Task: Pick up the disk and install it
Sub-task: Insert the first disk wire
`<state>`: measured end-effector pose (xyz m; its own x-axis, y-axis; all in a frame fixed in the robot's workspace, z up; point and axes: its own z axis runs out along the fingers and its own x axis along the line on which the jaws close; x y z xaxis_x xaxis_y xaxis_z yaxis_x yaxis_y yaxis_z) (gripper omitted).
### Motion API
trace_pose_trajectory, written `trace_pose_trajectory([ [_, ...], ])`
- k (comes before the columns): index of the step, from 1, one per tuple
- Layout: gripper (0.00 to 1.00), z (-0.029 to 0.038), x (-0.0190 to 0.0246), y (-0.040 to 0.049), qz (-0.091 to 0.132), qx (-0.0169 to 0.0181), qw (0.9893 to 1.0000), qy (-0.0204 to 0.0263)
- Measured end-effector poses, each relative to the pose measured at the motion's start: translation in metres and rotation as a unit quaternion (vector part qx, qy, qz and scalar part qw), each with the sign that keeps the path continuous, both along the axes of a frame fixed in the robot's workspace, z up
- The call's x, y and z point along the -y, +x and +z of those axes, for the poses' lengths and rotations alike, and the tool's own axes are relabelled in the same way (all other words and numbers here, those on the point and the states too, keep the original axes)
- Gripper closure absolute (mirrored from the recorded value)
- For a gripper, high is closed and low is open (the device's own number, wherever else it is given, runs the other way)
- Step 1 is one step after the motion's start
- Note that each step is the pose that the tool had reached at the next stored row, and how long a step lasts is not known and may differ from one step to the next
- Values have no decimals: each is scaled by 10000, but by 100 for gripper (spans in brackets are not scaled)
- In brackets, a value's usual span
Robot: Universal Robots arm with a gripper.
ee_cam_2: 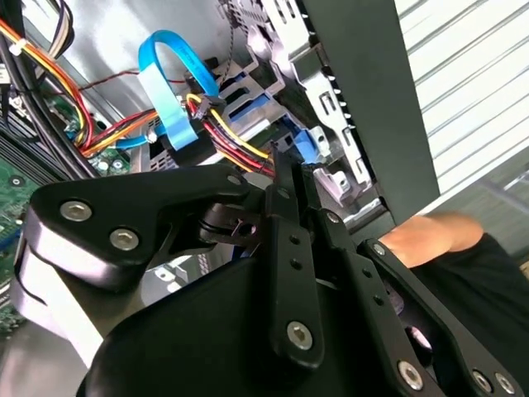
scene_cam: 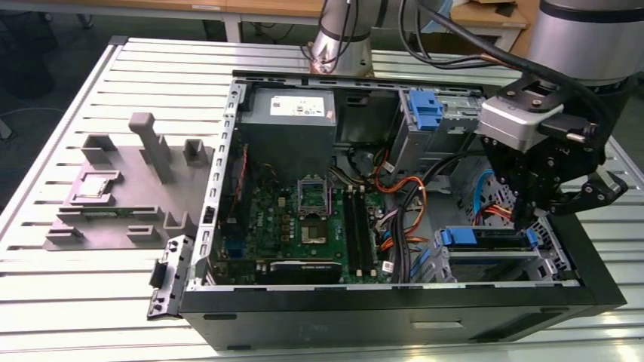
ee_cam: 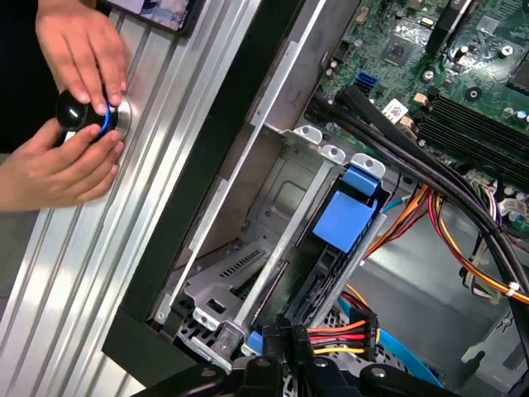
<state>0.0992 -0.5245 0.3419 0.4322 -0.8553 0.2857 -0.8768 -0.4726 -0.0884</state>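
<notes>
The disk, a dark drive in a bright blue carrier, sits slotted in the drive cage at the case's front corner, on the exterior view's right. In the first wrist view its blue carrier tab stands up from the metal cage. My gripper hangs just above the disk's cable end. In the second wrist view the fingertips are slightly apart, most likely gripping the red, yellow and black power cable plug. That plug also lies against the fingers in the first wrist view.
The open computer case lies on a slatted metal table. Motherboard, power supply, orange and light blue cables crowd the inside. A bare blue bracket sits in the far bay. A person's hands hold a knob beside the case.
</notes>
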Motion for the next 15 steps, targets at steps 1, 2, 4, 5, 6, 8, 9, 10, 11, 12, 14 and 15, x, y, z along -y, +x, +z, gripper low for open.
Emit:
trace_pose_trajectory([
  [1,83,-6,-1,1,-34,0,10000,0],
  [2,83,-15,-1,1,-42,-11,10000,6],
  [4,83,-28,-1,0,-43,-24,10000,21],
  [5,83,-32,-4,0,-44,-28,10000,22],
  [6,83,-35,-16,1,-48,-35,10000,21],
  [8,83,-44,-26,2,-108,-43,9999,24],
  [9,83,-48,-28,2,-156,-45,9999,25],
  [10,83,-50,-29,2,-209,-47,9998,25],
  [11,83,-53,-31,2,-262,-49,9996,24],
  [12,83,-55,-32,2,-316,-50,9995,24],
  [14,83,-60,-35,1,-421,-52,9991,24],
  [15,83,-63,-37,2,-471,-52,9989,24],
])
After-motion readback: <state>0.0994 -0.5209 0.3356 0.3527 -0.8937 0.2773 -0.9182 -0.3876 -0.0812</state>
